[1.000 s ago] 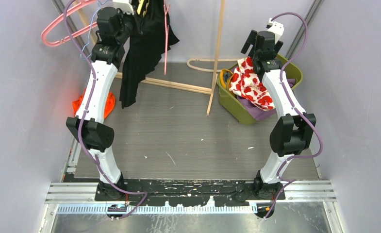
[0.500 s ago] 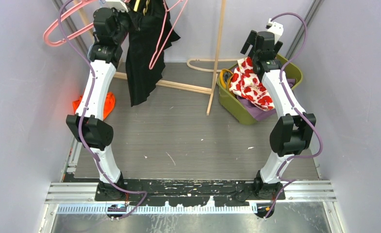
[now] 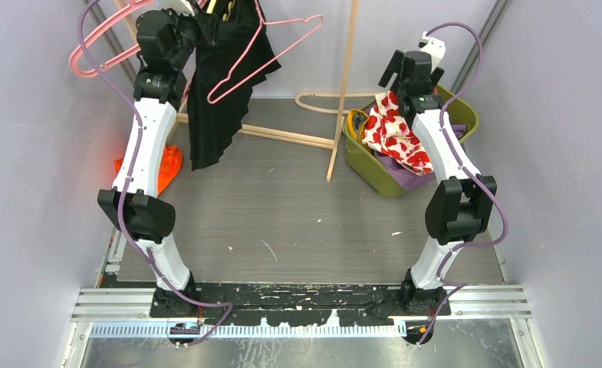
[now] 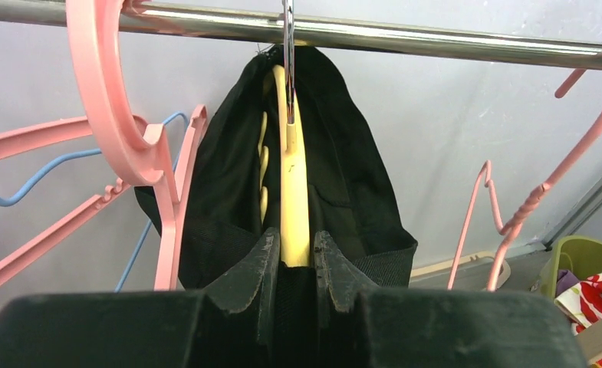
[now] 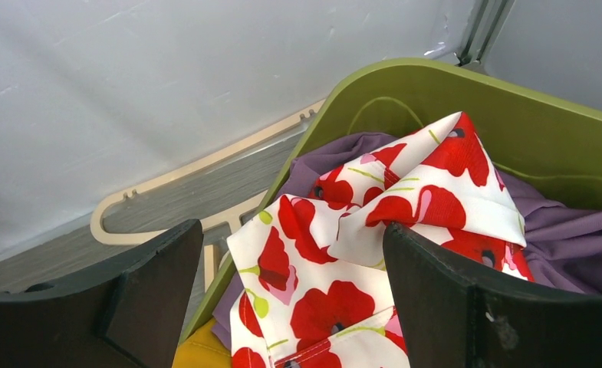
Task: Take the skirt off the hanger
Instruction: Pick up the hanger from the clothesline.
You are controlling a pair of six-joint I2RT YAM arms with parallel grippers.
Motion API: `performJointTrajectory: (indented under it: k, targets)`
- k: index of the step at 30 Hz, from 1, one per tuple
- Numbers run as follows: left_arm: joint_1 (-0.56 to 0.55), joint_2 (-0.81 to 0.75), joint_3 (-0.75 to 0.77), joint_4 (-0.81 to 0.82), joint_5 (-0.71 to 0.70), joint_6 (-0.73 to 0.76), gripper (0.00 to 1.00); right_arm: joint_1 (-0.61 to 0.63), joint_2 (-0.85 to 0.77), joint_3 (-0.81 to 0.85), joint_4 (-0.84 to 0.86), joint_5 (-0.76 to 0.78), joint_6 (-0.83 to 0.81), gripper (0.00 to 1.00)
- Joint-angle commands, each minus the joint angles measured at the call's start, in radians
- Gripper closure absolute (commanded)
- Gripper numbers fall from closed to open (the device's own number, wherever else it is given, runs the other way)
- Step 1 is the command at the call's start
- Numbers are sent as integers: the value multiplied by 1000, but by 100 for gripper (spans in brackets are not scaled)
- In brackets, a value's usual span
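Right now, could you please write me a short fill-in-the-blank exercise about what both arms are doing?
1. The left gripper pinches the ____ hanger on the metal rail.
2. The skirt draped over it is ____ in colour.
3. The right gripper hovers, jaws ____, over the poppy-print cloth in the green basket.
Missing words: yellow; black; open.

skirt (image 4: pixel 343 176) 1 | basket (image 5: pixel 466 84) 1 | pink hangers (image 4: pixel 102 100) 2 (maybe more)
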Motion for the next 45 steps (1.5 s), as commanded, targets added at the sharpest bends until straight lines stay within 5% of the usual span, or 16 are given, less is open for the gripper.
performJointTrajectory:
  k: [1,12,21,36,45]
  targets:
    - [8,-128,-4,349,-14,65,100,-4,-17,23,37,-6,11,8]
    - [8,-204,-131,443,-63,113,100,-4,-23,16,39,-18,18,8]
    - [8,-146,-220,607,-55,-60,100,-5,-57,-39,49,3,-12,8]
    - [8,-559,-529,203,-55,272,100,-5,-27,-14,45,-33,32,10]
    - [8,-496,-485,158,-10,270,100,-5,-54,-25,42,-43,55,10]
